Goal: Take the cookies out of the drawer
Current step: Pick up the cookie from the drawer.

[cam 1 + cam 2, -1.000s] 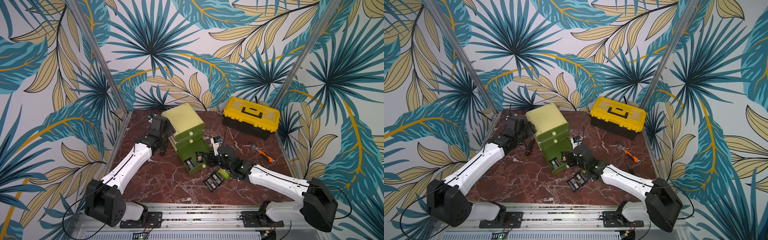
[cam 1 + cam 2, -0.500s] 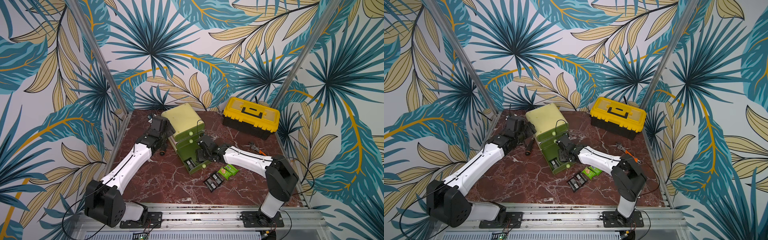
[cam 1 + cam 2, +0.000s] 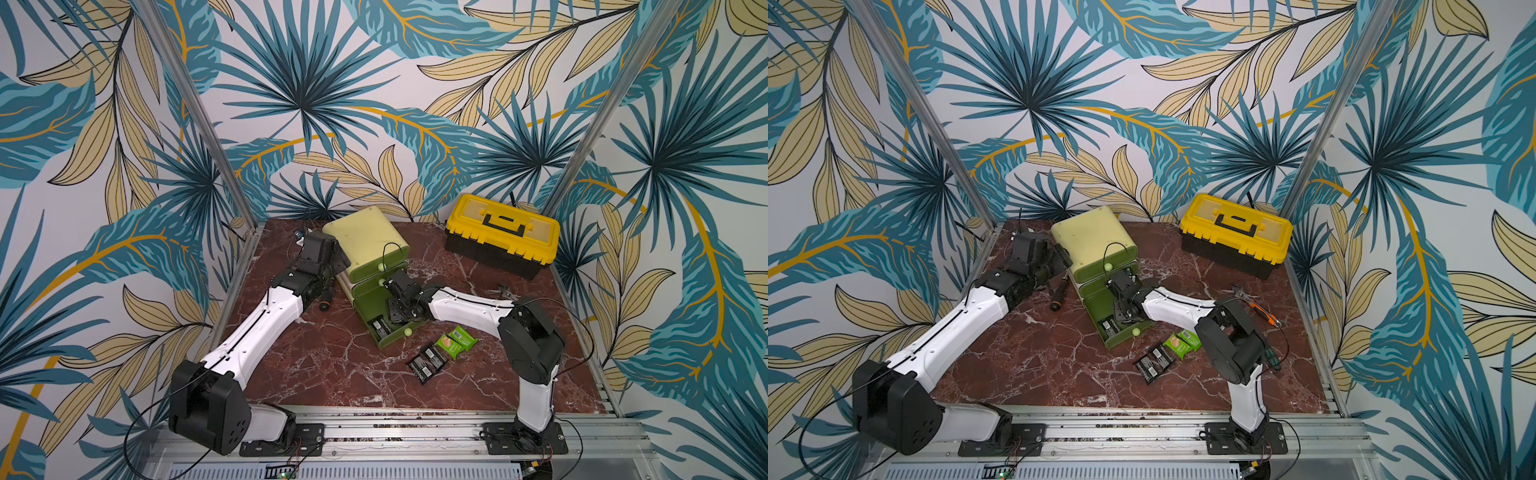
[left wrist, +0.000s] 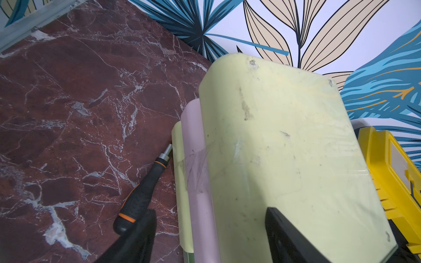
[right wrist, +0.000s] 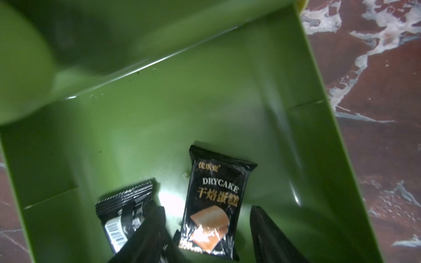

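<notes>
The green drawer (image 3: 392, 338) stands pulled out of the bottom of the pale green cabinet (image 3: 365, 232). Two black cookies packets lie in it, one face up (image 5: 216, 200) and one face down (image 5: 124, 210). My right gripper (image 5: 207, 208) is down inside the drawer (image 5: 227, 113), open, its fingers either side of the face-up packet without touching it. Two green cookies (image 3: 457, 341) and two black cookies (image 3: 428, 364) lie on the table in front of the drawer. My left gripper (image 4: 209, 218) is open at the cabinet's (image 4: 284, 136) left side, one finger over its top.
A black screwdriver (image 4: 141, 195) with orange bands lies against the cabinet's left side, under my left gripper. A yellow toolbox (image 3: 503, 237) stands at the back right. An orange-handled tool (image 3: 1262, 311) lies near the right edge, behind my right arm.
My right arm has swung from the packets on the table back into the drawer, and its jaws have opened wider. A green packet now lies free on the table. The left arm has not moved.
</notes>
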Robot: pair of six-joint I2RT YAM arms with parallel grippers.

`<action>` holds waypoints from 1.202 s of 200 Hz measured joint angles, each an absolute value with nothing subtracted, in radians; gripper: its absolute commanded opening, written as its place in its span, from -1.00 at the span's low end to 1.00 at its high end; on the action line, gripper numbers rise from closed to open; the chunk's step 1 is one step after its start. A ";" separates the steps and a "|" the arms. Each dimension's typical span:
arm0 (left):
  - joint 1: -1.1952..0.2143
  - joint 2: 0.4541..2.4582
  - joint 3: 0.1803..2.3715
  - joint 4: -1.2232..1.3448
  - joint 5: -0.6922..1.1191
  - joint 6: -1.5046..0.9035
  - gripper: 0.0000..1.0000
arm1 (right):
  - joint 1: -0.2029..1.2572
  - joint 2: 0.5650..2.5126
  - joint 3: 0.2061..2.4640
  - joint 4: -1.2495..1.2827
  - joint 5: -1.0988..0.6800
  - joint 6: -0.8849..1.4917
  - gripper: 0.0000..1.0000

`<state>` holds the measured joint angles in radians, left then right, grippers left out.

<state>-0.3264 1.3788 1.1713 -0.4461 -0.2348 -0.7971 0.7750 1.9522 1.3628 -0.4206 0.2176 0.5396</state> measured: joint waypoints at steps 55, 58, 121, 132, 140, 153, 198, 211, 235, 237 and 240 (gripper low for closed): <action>-0.326 1.379 1.171 -0.446 -0.230 -0.795 0.60 | 0.775 2.017 1.414 -0.430 0.241 0.557 0.27; -0.326 1.379 1.171 -0.446 -0.230 -0.795 0.59 | 0.775 2.021 1.416 -0.430 0.242 0.558 0.27; -0.325 1.379 1.171 -0.446 -0.226 -0.793 0.59 | 0.775 2.041 1.436 -0.469 0.283 0.570 0.15; -0.325 1.379 1.171 -0.446 -0.226 -0.793 0.59 | 0.775 2.045 1.438 -0.472 0.284 0.570 0.12; -0.325 1.379 1.171 -0.446 -0.226 -0.793 0.59 | 0.775 2.049 1.439 -0.473 0.285 0.572 0.09; -0.325 1.379 1.171 -0.446 -0.225 -0.793 0.59 | 0.775 2.057 1.441 -0.474 0.284 0.573 0.04; -0.324 1.379 1.171 -0.445 -0.223 -0.793 0.59 | 0.775 2.075 1.459 -0.481 0.284 0.578 -0.15; -0.324 1.379 1.171 -0.445 -0.223 -0.793 0.59 | 0.775 2.075 1.468 -0.484 0.284 0.580 -0.17; -0.324 1.379 1.171 -0.445 -0.221 -0.793 0.59 | 0.775 2.074 1.480 -0.483 0.284 0.580 -0.18; -0.323 1.379 1.171 -0.445 -0.221 -0.793 0.59 | 0.775 2.074 1.480 -0.483 0.284 0.580 -0.18; -0.323 1.379 1.171 -0.445 -0.221 -0.793 0.59 | 0.775 2.074 1.480 -0.483 0.284 0.580 -0.18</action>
<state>-0.3233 1.3788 1.1713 -0.4454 -0.2207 -0.7929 0.7750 2.0743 1.4799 -0.4828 0.2836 0.5797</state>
